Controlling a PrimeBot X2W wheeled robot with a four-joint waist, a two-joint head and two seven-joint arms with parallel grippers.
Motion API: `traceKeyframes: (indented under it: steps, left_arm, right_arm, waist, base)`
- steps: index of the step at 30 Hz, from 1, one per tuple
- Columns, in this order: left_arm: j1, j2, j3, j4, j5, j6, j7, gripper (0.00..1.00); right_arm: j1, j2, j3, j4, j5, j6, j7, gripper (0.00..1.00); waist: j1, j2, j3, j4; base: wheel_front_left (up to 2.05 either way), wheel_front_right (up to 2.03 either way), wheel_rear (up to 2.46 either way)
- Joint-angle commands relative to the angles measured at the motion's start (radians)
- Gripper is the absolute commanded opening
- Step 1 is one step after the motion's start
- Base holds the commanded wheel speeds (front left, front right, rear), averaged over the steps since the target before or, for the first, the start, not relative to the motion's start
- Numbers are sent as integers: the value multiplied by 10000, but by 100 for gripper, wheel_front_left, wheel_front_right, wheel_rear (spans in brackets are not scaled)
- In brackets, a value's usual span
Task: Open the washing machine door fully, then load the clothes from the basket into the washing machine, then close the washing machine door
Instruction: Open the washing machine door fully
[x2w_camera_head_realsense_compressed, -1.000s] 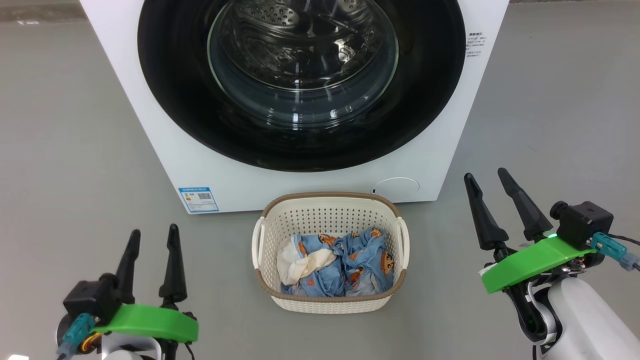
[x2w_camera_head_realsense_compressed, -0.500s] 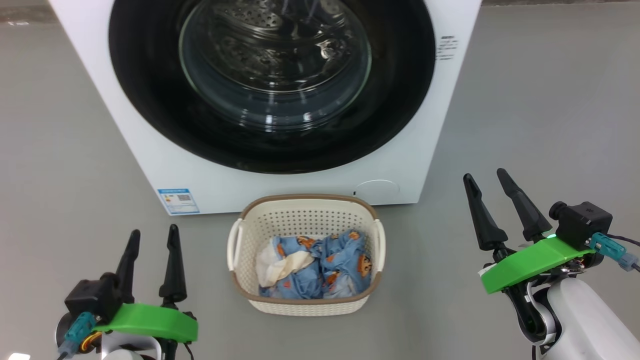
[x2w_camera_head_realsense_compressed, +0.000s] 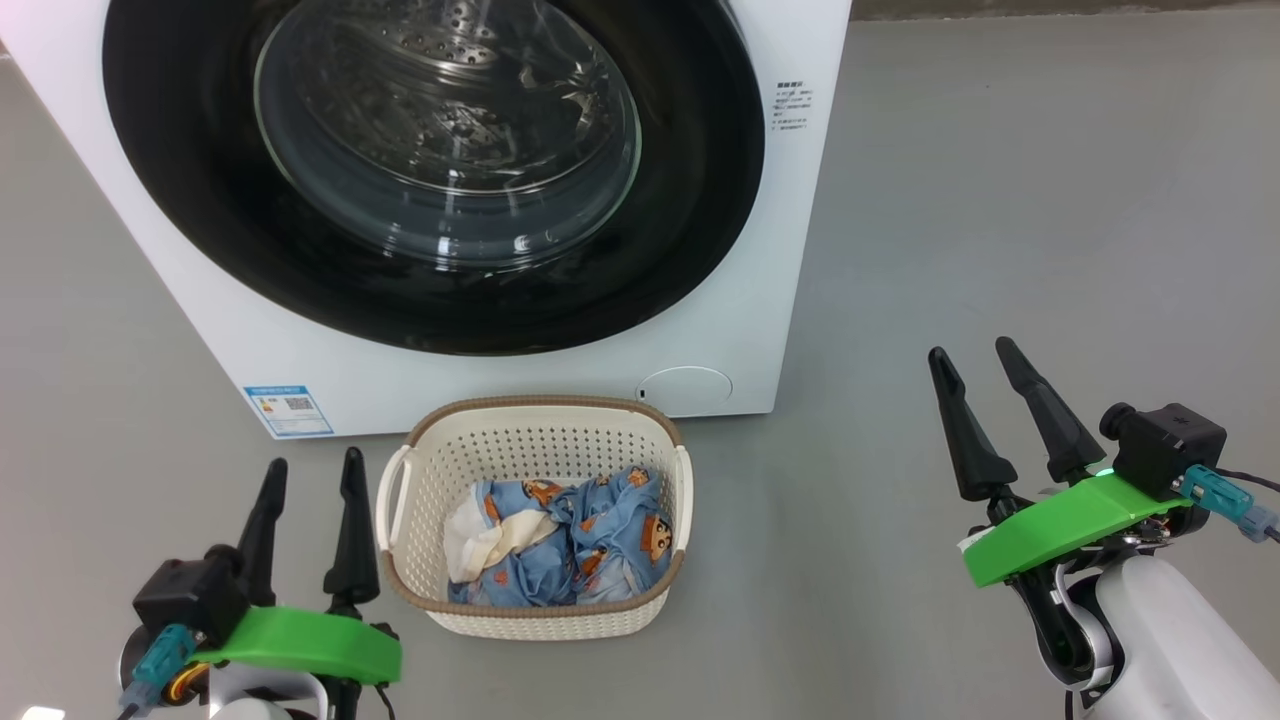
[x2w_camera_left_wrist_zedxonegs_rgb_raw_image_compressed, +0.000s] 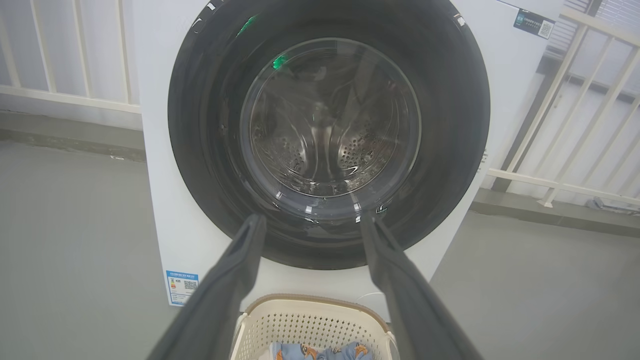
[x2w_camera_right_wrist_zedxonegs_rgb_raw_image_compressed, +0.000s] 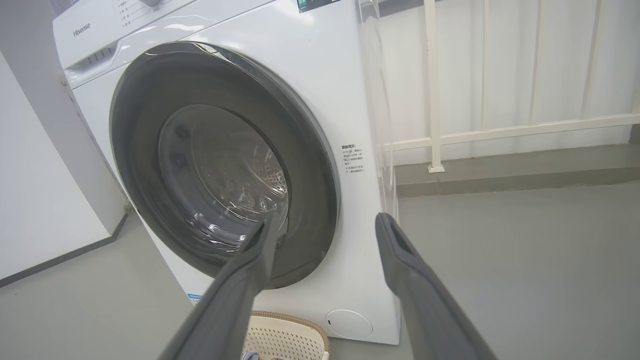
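Basket (x2w_camera_head_realsense_compressed: 530, 455) sits just beside left end effector (x2w_camera_head_realsense_compressed: 314, 460), well apart from right end effector (x2w_camera_head_realsense_compressed: 969, 347); both spread, empty.

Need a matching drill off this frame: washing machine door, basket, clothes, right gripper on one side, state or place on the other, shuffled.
Things:
1. washing machine door
2. basket
3. clothes
4. right gripper

States or places:
a. lying in the basket
b. open, holding nothing
c. shut
d. standing on the floor

Pairs: 1-c, 2-d, 3-a, 4-b
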Motion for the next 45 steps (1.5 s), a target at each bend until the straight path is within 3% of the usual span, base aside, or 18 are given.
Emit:
traceKeyframes:
  steps: [1, 45]
  left_arm:
    - [-368, 182, 347, -245, -97, -22, -107, 100]
    - [-345, 36, 488, -532, 113, -64, -107, 100]
  right_arm:
    - [-283, -32, 150, -203, 47, 46, -122, 100]
    - [-385, -161, 10, 7, 225, 46, -122, 100]
  waist:
    - [0, 0, -1, -2]
    - [0, 0, 222, 113]
  base:
    - [5, 5, -10]
    - [0, 0, 0]
